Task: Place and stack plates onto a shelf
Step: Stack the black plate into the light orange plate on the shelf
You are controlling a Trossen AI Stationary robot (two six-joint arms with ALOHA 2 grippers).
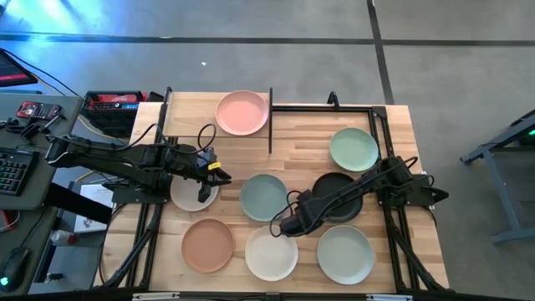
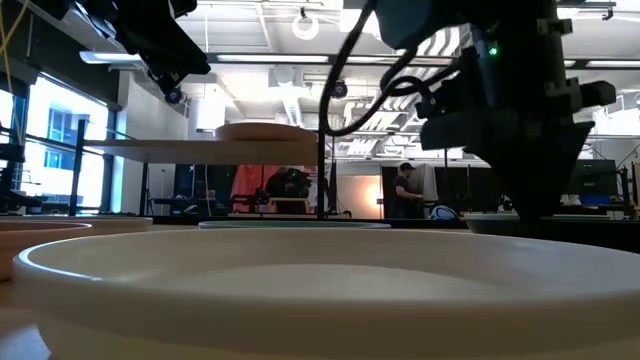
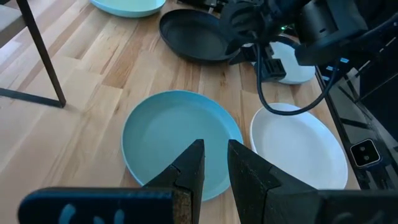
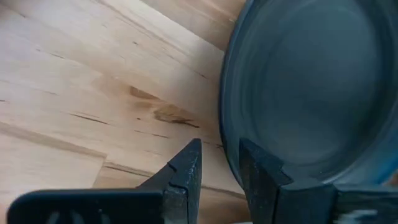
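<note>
Plates lie spread on tabletop; round matte pink plate (image 1: 242,112) upper centre on light-wood shelf (image 1: 188,117). Left gripper (image 1: 219,174) and right gripper (image 1: 282,227) narrowly parted, empty, likely poised to pick.

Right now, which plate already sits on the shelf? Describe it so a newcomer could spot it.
Look at the shelf at the table's far edge. One plate rests on its right end: the pink plate. It is the only raised plate; all others lie on the tabletop.

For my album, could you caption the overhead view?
Seven plates on the table, a pink plate on the shelf.
</note>
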